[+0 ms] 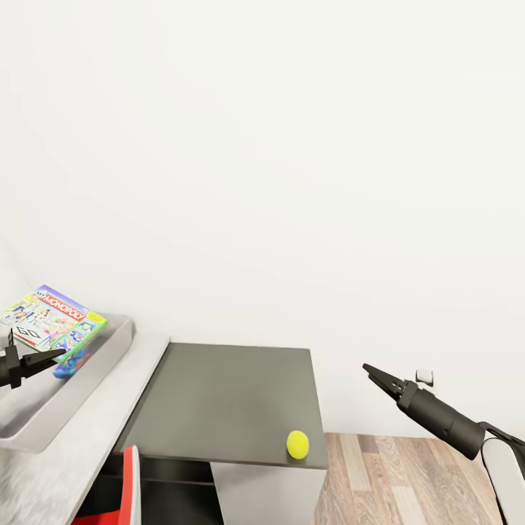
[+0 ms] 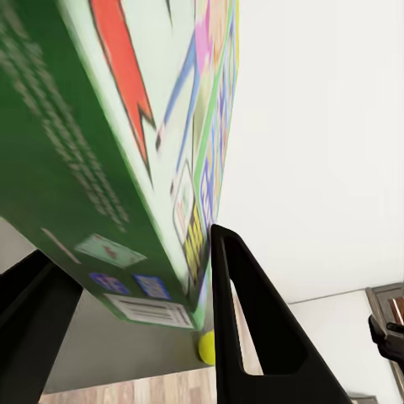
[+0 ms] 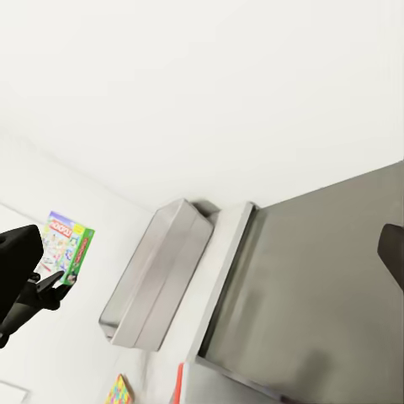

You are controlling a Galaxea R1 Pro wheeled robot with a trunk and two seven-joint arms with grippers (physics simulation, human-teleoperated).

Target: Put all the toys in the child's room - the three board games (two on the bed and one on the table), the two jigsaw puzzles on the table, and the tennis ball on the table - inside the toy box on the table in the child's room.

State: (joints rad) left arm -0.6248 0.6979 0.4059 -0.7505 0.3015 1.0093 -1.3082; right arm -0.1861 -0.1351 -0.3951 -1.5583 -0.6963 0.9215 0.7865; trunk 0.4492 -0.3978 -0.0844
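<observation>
My left gripper point(image 1: 36, 359) is shut on a board game point(image 1: 55, 319), a white box with a red logo and green edges. It holds the box tilted over the left part of the grey toy box point(image 1: 87, 375). In the left wrist view the game's green edge point(image 2: 76, 168) sits between my fingers point(image 2: 252, 328). Something blue point(image 1: 73, 362) lies inside the toy box under the game. The tennis ball point(image 1: 297, 444) rests near the front right corner of the table's dark grey section point(image 1: 226, 401). My right gripper point(image 1: 373, 374) hovers open, right of the table.
The pale grey table top point(image 1: 87, 445) runs along the left under the toy box point(image 3: 156, 278). A red object point(image 1: 131, 481) stands below the table edge. Wood plank floor point(image 1: 408, 474) lies to the right. A colourful board edge point(image 3: 120, 390) shows on the table in the right wrist view.
</observation>
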